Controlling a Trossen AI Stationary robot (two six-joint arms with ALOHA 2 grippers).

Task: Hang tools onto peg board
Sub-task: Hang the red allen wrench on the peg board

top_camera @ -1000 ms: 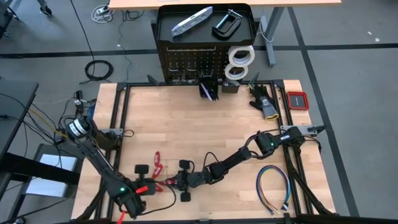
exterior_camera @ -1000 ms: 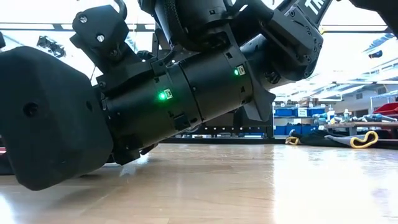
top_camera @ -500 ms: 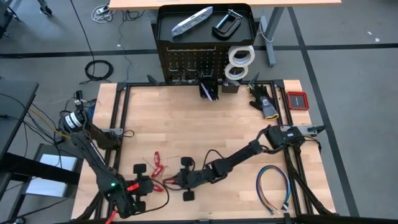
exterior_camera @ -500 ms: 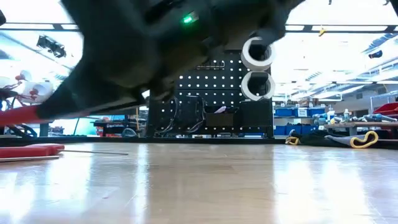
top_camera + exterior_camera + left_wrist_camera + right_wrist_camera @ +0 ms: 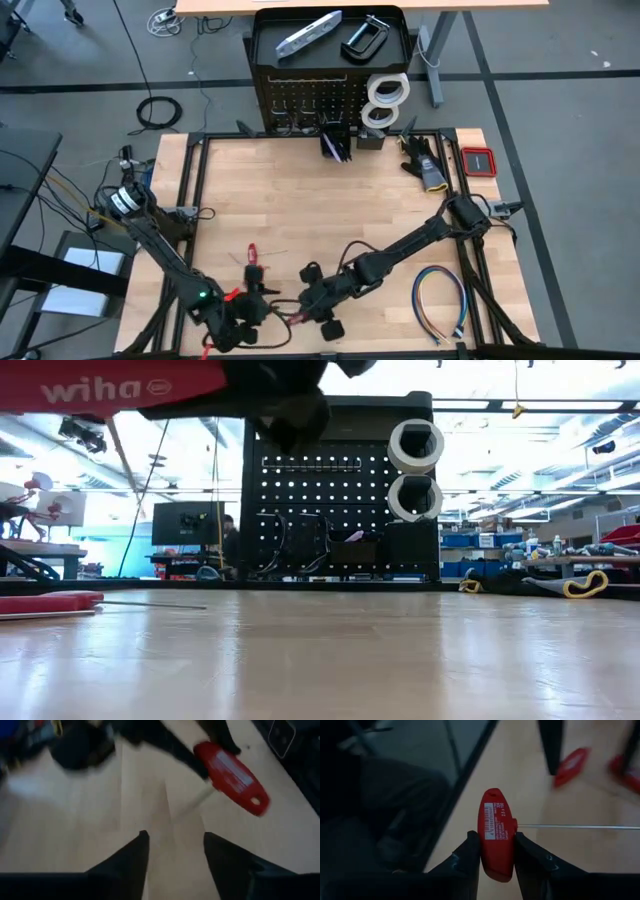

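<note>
Right end effector [image 5: 496, 851] clamped across the red T-handle hex key [image 5: 496, 832], thin shaft running out sideways from between the fingers, whole tool lifted off the tabletop [image 5: 330, 205] at its near edge. Left end effector [image 5: 175, 850] just beside it, fingers spread and empty, the same red-handled key [image 5: 231, 776] ahead of them with something dark, too blurred to identify, across its near end. More red-handled tools [image 5: 252, 262] scattered close by on the wood; peg board [image 5: 310, 100] well apart at the far edge, white tape rolls [image 5: 385, 98] already on its hooks. Likely trouble: long shaft swinging into the neighbouring arm while both wrists sit so close, or handle twisting in a grip taken across its flat sides, spoiling alignment with a small hook. Right arm stretched low and diagonal across the tabletop toward the near edge; left arm folded down steeply from its base, wrist near the surface.
</note>
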